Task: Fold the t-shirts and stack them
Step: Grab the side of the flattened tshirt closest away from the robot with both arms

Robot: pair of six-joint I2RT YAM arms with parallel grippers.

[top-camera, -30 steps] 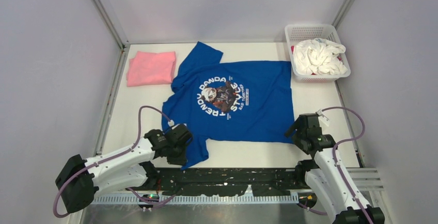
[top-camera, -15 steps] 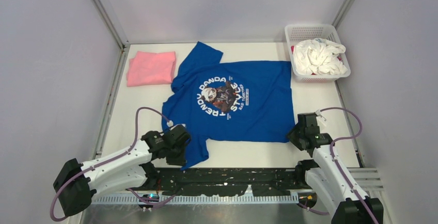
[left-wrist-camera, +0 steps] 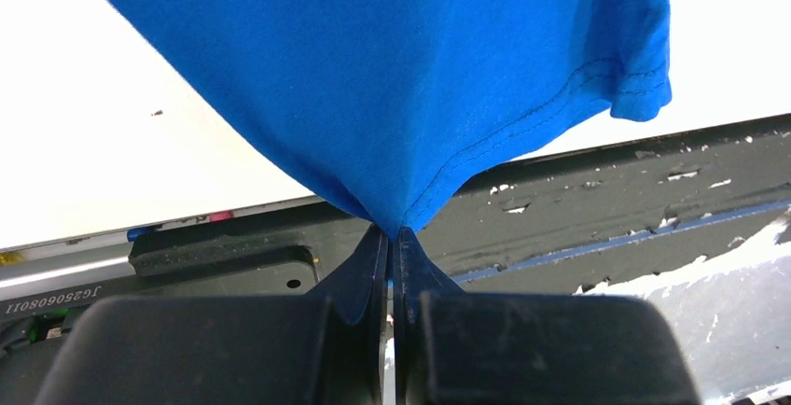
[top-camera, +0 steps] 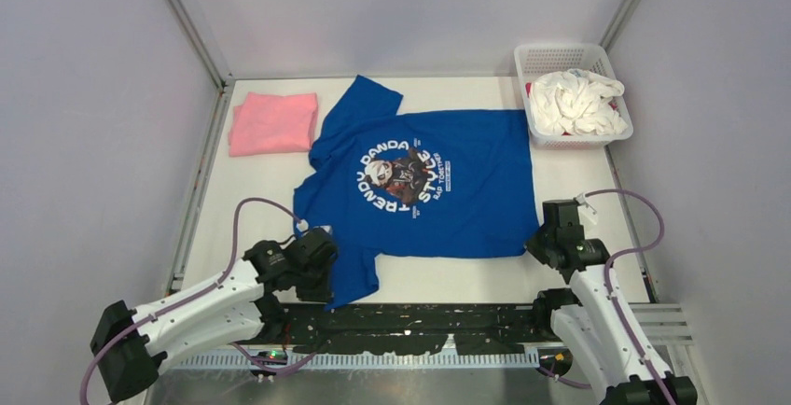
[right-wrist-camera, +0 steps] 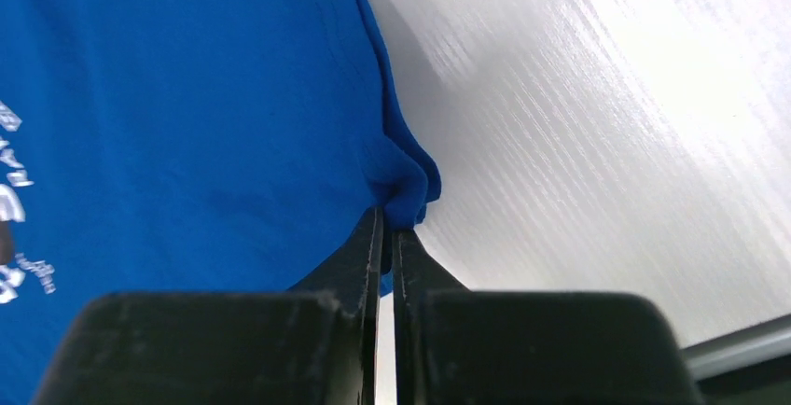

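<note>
Left fingers (left-wrist-camera: 381,254) are closed tight on a hemmed corner of the blue t-shirt (top-camera: 466,190) at its lower-left sleeve. Right fingers (right-wrist-camera: 373,246) are clamped on its lower-right hem corner, bunching the cloth. The shirt lies spread flat, round white-lettered print up, mid-frame on the white surface (top-camera: 578,181). The pink t-shirt (top-camera: 272,123) lies folded at upper left, just beside the blue sleeve.

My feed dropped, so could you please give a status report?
Left pincer shut on blue shirt sleeve. Right pincer shut on its hem corner. Pink shirt folded, far left. Nothing blocking.
</note>
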